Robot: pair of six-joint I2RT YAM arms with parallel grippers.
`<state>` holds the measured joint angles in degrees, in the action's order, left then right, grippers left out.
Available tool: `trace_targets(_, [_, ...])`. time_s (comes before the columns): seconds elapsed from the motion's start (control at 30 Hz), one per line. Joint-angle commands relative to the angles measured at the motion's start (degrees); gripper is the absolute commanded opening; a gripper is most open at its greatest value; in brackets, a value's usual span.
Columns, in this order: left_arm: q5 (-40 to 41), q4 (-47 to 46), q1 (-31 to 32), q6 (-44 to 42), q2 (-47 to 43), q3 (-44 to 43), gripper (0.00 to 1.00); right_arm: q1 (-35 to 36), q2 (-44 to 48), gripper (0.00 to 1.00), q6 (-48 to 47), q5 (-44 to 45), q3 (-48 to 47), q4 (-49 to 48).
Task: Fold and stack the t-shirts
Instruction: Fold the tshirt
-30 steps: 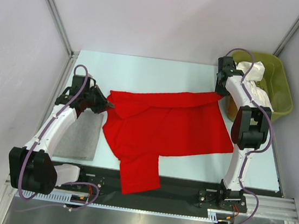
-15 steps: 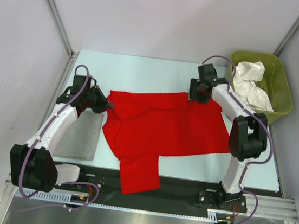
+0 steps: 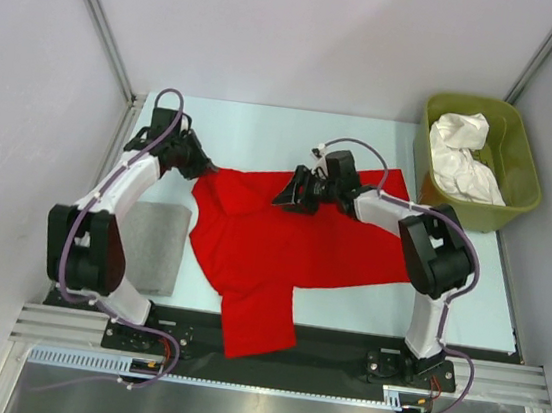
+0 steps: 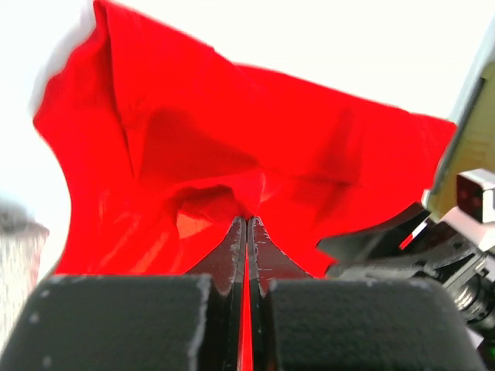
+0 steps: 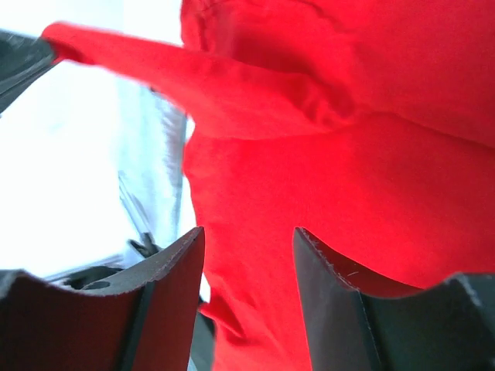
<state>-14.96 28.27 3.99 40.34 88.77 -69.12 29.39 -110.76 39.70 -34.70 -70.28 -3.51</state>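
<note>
The red t-shirt (image 3: pixel 271 246) lies spread over the middle of the table, one end reaching the black front strip. My left gripper (image 3: pixel 203 167) is shut on its far left corner; in the left wrist view the red cloth (image 4: pixel 232 139) is pinched between the closed fingers of the left gripper (image 4: pixel 247 224). My right gripper (image 3: pixel 285 199) is open, low over the shirt's far middle. In the right wrist view the right gripper (image 5: pixel 247 243) has only red cloth (image 5: pixel 348 154) between its fingers. White t-shirts (image 3: pixel 464 154) lie crumpled in the olive-green tub (image 3: pixel 524 197).
A grey pad (image 3: pixel 155 247) lies on the table at the left, beside the shirt. The tub stands at the far right corner. Metal frame posts and grey walls enclose the table. The right arm (image 4: pixel 464 255) shows at the right of the left wrist view.
My right gripper has swept left from the shirt's far right corner near the tub to its far middle. My left gripper has moved farther back, still holding the left corner.
</note>
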Motion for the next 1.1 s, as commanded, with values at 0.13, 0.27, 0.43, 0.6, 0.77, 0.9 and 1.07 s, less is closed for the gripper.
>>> trace_targets(0.13, [0.90,-1.64,-0.47,-2.81,7.90,-6.90,0.00,2.87,-6.83,0.52,17.65,-0.04,-1.97,-15.19])
trace_targets(0.27, [0.72,-1.73,-0.82,-2.98,10.19,-8.39,0.00,5.94,-8.24,0.53,25.23,7.26,-0.39,-20.04])
trace_targets(0.43, [0.28,-1.73,-1.09,-3.16,11.95,-9.36,0.00,10.16,-11.93,0.53,28.15,13.50,-3.28,-19.26])
trace_targets(0.6, [0.72,-1.82,-1.18,-3.16,12.04,-9.19,0.00,12.97,-13.43,0.50,29.46,18.43,-3.29,-18.29])
trace_targets(0.77, [0.46,-1.73,-1.61,-3.69,11.86,-9.28,0.00,13.77,-14.22,0.47,30.25,22.65,-3.89,-18.29])
trace_targets(0.9, [-0.42,-1.64,-1.70,-3.77,12.04,-9.19,0.00,14.73,-15.19,0.44,33.59,25.46,-4.86,-17.86])
trace_targets(1.07, [-1.65,-1.55,-1.70,-3.51,12.30,-9.71,0.00,16.05,-15.97,0.41,37.46,30.74,-6.62,-15.56])
